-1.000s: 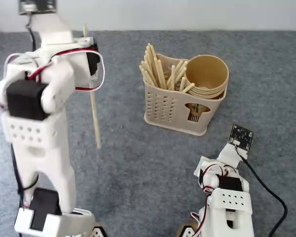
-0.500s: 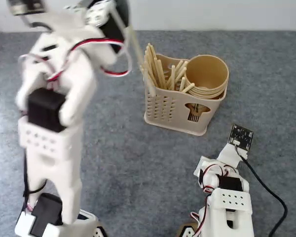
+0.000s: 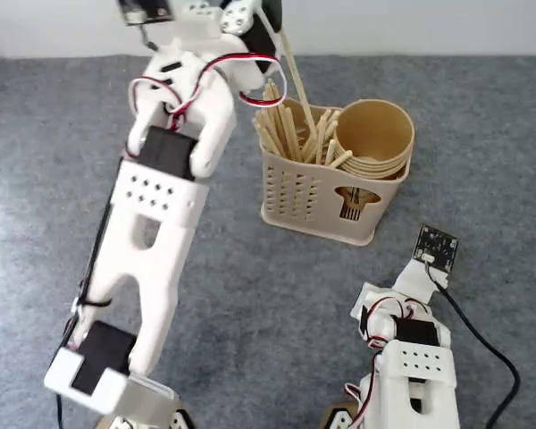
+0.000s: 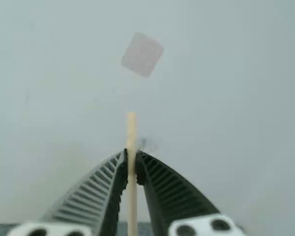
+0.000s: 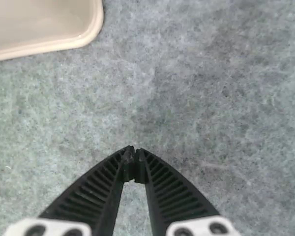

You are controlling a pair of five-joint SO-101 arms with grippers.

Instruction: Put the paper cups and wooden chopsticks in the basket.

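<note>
Clamps a chopstick (image 4: 131, 132) in the left claw (image 4: 131, 156), tip poking past the fingertips. Slants it down below the claw into the basket (image 3: 308, 192), among other sticks (image 3: 281, 125); cups (image 3: 375, 134) nested beyond them. Holds the right claw (image 5: 133, 153) pressed together on nothing, over carpet (image 5: 211, 73), basket corner ahead.

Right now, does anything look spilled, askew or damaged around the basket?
Nothing stands out. The basket stands upright, paper cups nested inside, chopsticks leaning beside them. The left end effector grips one chopstick slanted above.

Upright chopsticks (image 3: 284, 130) and stacked cups (image 3: 376, 134) crowd the basket (image 3: 305, 195).
</note>
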